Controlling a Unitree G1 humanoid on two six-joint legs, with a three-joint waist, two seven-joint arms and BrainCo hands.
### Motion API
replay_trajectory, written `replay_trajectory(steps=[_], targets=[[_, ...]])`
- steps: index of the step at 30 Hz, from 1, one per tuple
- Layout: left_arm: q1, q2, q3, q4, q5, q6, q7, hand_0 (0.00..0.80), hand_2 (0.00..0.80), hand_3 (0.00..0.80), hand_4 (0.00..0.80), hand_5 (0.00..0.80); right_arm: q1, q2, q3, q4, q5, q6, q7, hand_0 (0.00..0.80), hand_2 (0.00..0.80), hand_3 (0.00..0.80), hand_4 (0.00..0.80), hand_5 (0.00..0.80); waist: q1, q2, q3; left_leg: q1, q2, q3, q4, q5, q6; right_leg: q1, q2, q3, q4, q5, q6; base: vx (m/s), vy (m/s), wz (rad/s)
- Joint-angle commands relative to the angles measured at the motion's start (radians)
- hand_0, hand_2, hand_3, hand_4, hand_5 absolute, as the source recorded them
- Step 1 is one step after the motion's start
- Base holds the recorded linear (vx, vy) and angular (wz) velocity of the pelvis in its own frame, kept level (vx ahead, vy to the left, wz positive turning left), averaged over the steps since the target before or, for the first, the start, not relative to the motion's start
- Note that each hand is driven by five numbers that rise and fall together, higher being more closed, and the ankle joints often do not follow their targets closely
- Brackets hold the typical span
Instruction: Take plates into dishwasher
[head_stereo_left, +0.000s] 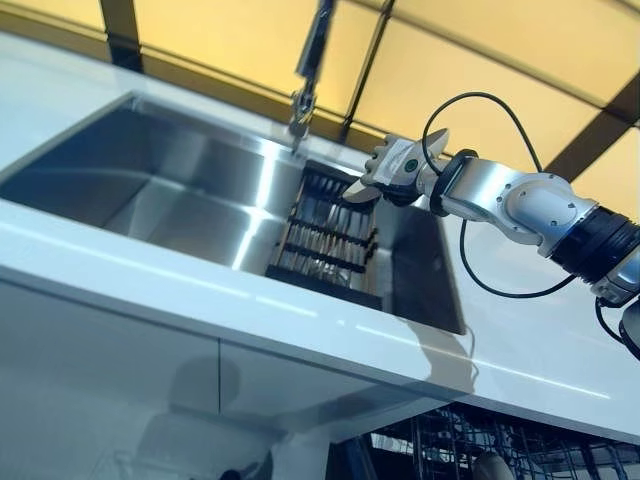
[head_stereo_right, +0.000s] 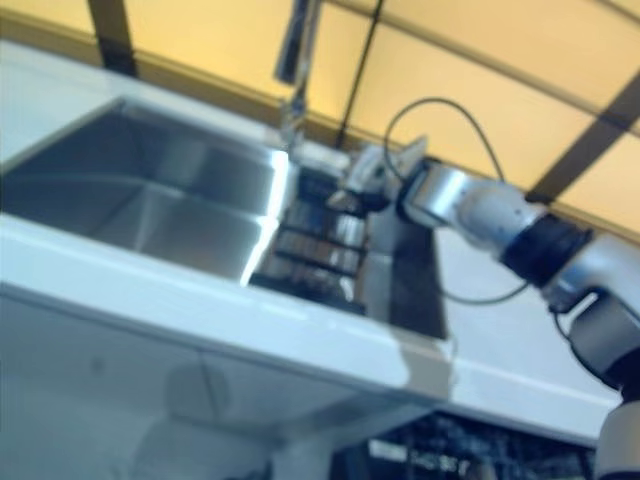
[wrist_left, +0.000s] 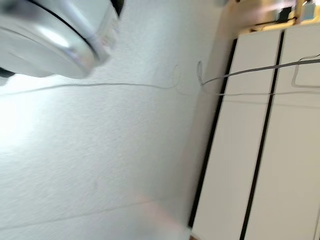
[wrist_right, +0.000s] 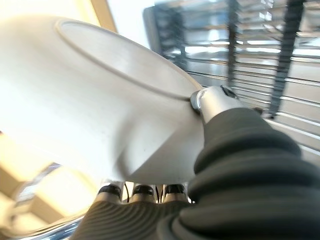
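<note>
A white plate (wrist_right: 100, 115) fills the right wrist view, seen from its underside with the foot ring showing. My right hand (head_stereo_left: 398, 166) is shut on it, the thumb (wrist_right: 212, 100) pressed on the underside and the fingers (wrist_right: 135, 191) curled at the rim. The hand hangs over the right part of the sink, just above a black dish rack (head_stereo_left: 325, 240) that stands in the basin. A pale edge of the plate (head_stereo_left: 356, 190) shows below the hand. My left hand shows in no view.
A steel sink (head_stereo_left: 150, 180) is set in a white counter (head_stereo_left: 540, 350), with a tall faucet (head_stereo_left: 305, 80) behind the rack. Below the counter at lower right is an open dishwasher rack (head_stereo_left: 480, 450). The left wrist view shows mostly floor and white cabinet doors (wrist_left: 260, 140).
</note>
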Motion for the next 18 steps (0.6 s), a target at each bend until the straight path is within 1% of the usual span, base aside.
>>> replay_trajectory(steps=[1,2,5,9,12,14,15,16,17,18], targets=[[0.014,-0.004,0.021,0.043,0.061,-0.021,-0.015,0.0,0.0,0.0,0.0,0.0,-0.047,-0.076,-0.031,0.044,0.034,0.028,-0.015,0.8,0.8,0.8,0.8,0.8,-0.016,0.0,-0.065,0.065,-0.033,0.035,-0.004,-0.116,0.04,0.005,-0.056,-0.001,0.001,0.05,0.102,-0.004,0.032,-0.24],[0.015,-0.007,0.019,0.045,0.07,-0.021,-0.015,0.0,0.0,0.0,0.0,0.0,-0.043,-0.088,-0.033,0.052,0.055,0.041,-0.01,0.8,0.8,0.8,0.8,0.8,-0.024,0.005,-0.076,0.074,-0.034,0.039,-0.004,-0.12,0.041,0.01,-0.057,0.008,0.001,0.051,0.103,-0.006,0.038,-0.2],[0.023,-0.011,0.021,0.049,0.085,-0.029,-0.021,0.0,0.0,0.0,0.0,0.0,-0.013,-0.125,-0.05,0.099,0.078,0.035,-0.044,0.8,0.8,0.8,0.8,0.8,-0.042,0.018,-0.097,0.1,-0.038,0.052,-0.004,-0.132,0.045,0.021,-0.059,0.03,0.001,0.053,0.107,-0.005,0.039,-0.26],[0.023,-0.012,0.023,0.05,0.1,-0.028,-0.028,0.0,0.0,0.0,0.0,0.0,0.002,-0.146,-0.06,0.115,0.092,0.038,-0.052,0.8,0.8,0.8,0.8,0.8,-0.051,0.023,-0.106,0.113,-0.038,0.059,-0.004,-0.137,0.047,0.027,-0.058,0.042,0.001,0.054,0.108,0.001,0.009,-0.2],[0.025,-0.02,0.022,0.059,0.119,-0.028,-0.039,0.0,0.0,0.0,0.0,0.0,0.052,-0.195,-0.094,0.147,0.153,0.06,-0.078,0.8,0.8,0.8,0.8,0.8,-0.076,0.033,-0.132,0.138,-0.038,0.079,-0.004,-0.152,0.052,0.035,-0.055,0.07,0.001,0.055,0.109,0.025,0.021,-0.22],[0.025,-0.024,0.019,0.063,0.134,-0.028,-0.048,0.0,0.0,0.0,0.0,0.0,0.085,-0.224,-0.12,0.172,0.202,0.079,-0.09,0.8,0.8,0.8,0.8,0.8,-0.09,0.039,-0.144,0.151,-0.038,0.094,-0.004,-0.16,0.054,0.038,-0.053,0.087,0.001,0.055,0.11,0.026,0.014,-0.43],[0.025,-0.025,0.017,0.064,0.135,-0.029,-0.049,0.0,0.0,0.0,0.0,0.0,0.1,-0.236,-0.133,0.185,0.218,0.078,-0.098,0.8,0.8,0.8,0.8,0.8,-0.095,0.041,-0.148,0.155,-0.037,0.099,-0.004,-0.163,0.055,0.038,-0.052,0.094,0.001,0.056,0.111,0.024,0.006,-0.39],[0.025,-0.028,0.017,0.064,0.146,-0.029,-0.052,0.0,0.0,0.0,0.0,0.0,0.116,-0.255,-0.146,0.195,0.264,0.085,-0.099,0.8,0.8,0.8,0.8,0.8,-0.102,0.045,-0.154,0.16,-0.037,0.104,-0.004,-0.167,0.056,0.039,-0.05,0.102,0.001,0.056,0.112,0.016,0.004,-0.29],[0.025,-0.027,0.016,0.064,0.146,-0.028,-0.053,0.0,0.0,0.0,0.0,0.0,0.119,-0.256,-0.149,0.196,0.27,0.086,-0.101,0.8,0.8,0.8,0.8,0.8,-0.102,0.046,-0.155,0.16,-0.038,0.105,-0.004,-0.167,0.056,0.039,-0.05,0.104,0.001,0.056,0.112,0.027,0.015,-0.22],[0.022,-0.03,0.015,0.065,0.149,-0.026,-0.06,0.0,0.0,0.0,0.0,0.0,0.149,-0.273,-0.176,0.207,0.304,0.095,-0.104,0.8,0.8,0.8,0.8,0.8,-0.112,0.053,-0.159,0.168,-0.039,0.109,-0.004,-0.171,0.059,0.039,-0.049,0.118,0.001,0.058,0.111,0.025,0.017,-0.14]])
